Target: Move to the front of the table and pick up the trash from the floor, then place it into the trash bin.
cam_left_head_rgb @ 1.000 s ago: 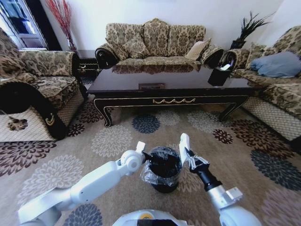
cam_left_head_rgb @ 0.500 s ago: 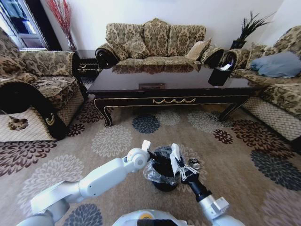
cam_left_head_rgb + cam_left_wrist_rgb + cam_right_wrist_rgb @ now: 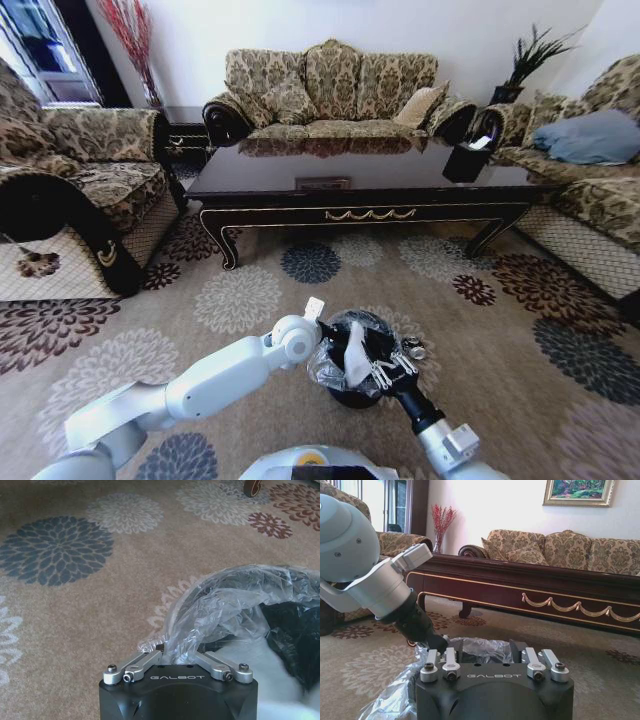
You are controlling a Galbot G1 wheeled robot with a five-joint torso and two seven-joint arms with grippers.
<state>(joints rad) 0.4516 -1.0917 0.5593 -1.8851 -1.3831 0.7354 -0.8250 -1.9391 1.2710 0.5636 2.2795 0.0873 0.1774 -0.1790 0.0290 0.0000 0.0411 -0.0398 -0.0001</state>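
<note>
The black trash bin (image 3: 350,397) stands on the carpet close in front of me, its crinkly bag (image 3: 235,595) around the rim. My left gripper (image 3: 325,345) is shut on that bag rim (image 3: 177,650). My right gripper (image 3: 374,366) hovers over the bin's mouth, and its fingers stand apart (image 3: 485,652) with nothing between them. The crumpled white paper trash (image 3: 355,358) lies tilted in the bin's opening, touching the fingertips. A small crushed can (image 3: 413,351) lies on the floor just right of the bin. The dark table (image 3: 360,180) stands farther ahead.
Patterned sofas surround the table: one behind it (image 3: 330,90), an armchair (image 3: 90,170) on the left, another sofa (image 3: 590,180) on the right. A black box holder with white paper (image 3: 465,160) sits on the table's right end. Open flowered carpet (image 3: 240,300) lies between bin and table.
My right gripper has swung left and down from beside the bin to over its mouth. The upright paper it held now lies tipped into the opening. The left gripper kept its place at the rim.
</note>
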